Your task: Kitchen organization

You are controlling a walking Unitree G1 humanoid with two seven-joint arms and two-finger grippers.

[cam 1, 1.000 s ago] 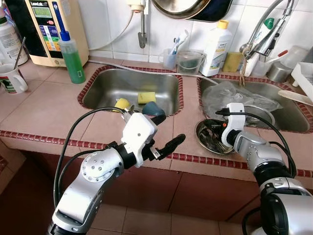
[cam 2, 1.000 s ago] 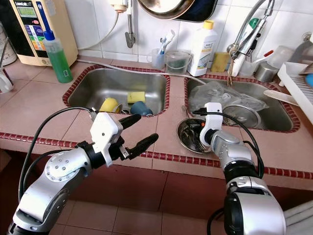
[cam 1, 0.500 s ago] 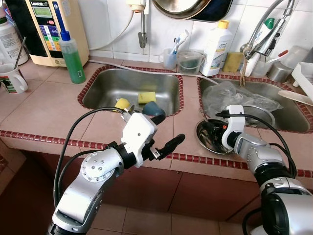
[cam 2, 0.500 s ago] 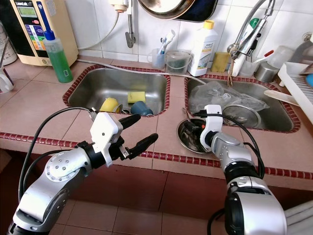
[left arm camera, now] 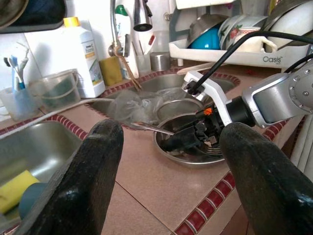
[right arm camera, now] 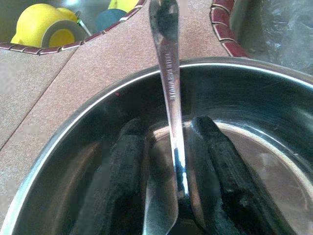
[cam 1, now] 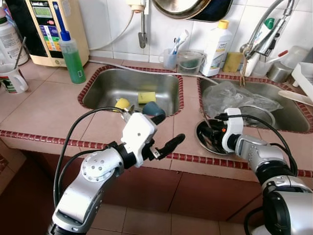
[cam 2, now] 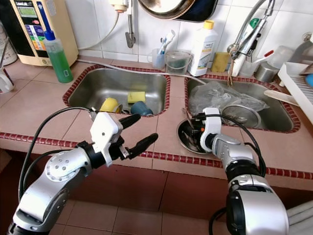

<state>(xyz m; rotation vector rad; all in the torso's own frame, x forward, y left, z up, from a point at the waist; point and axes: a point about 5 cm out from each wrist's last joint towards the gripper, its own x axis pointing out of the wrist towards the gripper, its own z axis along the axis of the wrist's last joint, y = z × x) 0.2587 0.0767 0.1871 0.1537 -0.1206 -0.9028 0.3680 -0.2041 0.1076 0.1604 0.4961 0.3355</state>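
A steel bowl [cam 1: 198, 135] sits on the tiled counter between the two sinks, with cutlery inside. My right gripper [cam 1: 211, 133] reaches down into it. In the right wrist view its two black fingers [right arm camera: 128, 147] stand open on either side of a metal utensil [right arm camera: 166, 73], whose handle slants up over the bowl's rim [left arm camera: 146, 128]. My left gripper [cam 2: 147, 126] hovers open above the counter's front edge, to the left of the bowl, holding nothing.
The left sink [cam 1: 107, 83] holds a yellow sponge [cam 1: 146, 97], a yellow cup [cam 1: 122, 103] and a blue cup [cam 1: 155, 108]. A crumpled plastic bag [cam 1: 230, 95] fills the right sink. A green bottle [cam 1: 72, 56], a white bottle [cam 1: 216, 46] and a mug [cam 1: 12, 78] stand around.
My right gripper has dipped lower and a little leftward into the steel bowl. The left arm has stayed where it was.
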